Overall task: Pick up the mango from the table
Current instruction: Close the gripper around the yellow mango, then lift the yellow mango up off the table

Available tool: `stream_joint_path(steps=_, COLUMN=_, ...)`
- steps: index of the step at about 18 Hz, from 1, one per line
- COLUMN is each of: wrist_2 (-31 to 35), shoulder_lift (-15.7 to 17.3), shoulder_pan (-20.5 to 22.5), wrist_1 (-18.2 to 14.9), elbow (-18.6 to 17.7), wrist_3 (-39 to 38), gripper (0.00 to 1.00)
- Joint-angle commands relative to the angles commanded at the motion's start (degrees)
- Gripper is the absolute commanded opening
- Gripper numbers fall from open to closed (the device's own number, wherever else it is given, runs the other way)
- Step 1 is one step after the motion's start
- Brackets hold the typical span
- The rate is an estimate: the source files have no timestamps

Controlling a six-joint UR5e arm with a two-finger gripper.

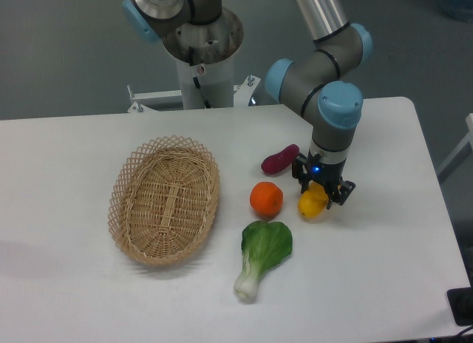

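The mango (pixel 310 203) is a yellow oblong fruit lying on the white table (pixel 384 269), right of centre. My gripper (pixel 322 188) has come down over its upper end. One black finger stands on each side of the fruit, and the jaws still look open around it. Only the mango's lower left part shows below the fingers; the rest is hidden by the gripper. The fruit still rests on the tabletop.
A round orange (pixel 266 199) sits just left of the mango, and a purple sweet potato (pixel 279 159) lies behind it. A bok choy (pixel 262 256) lies in front. A wicker basket (pixel 164 199) stands at the left. The robot's base column (pixel 203 51) is at the back.
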Motion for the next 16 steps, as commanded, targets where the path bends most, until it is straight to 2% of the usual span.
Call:
stream_joint_path(steps=2, wrist_2=0.0, shoulder_lift=0.0, shoulder_pan=0.0, wrist_1=0.0, elbow=0.09, wrist_3=0.0, gripper=0.45)
stream_joint_path(steps=7, wrist_2=-0.09, shoulder_lift=0.44, shoulder_pan=0.09, wrist_1=0.0, elbow=1.14, wrist_3=-0.26, gripper=0.45)
stream_joint_path(steps=11, wrist_2=-0.62, shoulder_lift=1.67, shoulder_pan=0.79, wrist_1=-0.88, elbow=5.88, wrist_3=-0.61, gripper=0.45)
stream_joint_path(steps=16, wrist_2=-5.71, shoulder_lift=3.78, shoulder_pan=1.05, wrist_1=-2.28, elbow=7.73, wrist_3=-2.36, gripper=0.45)
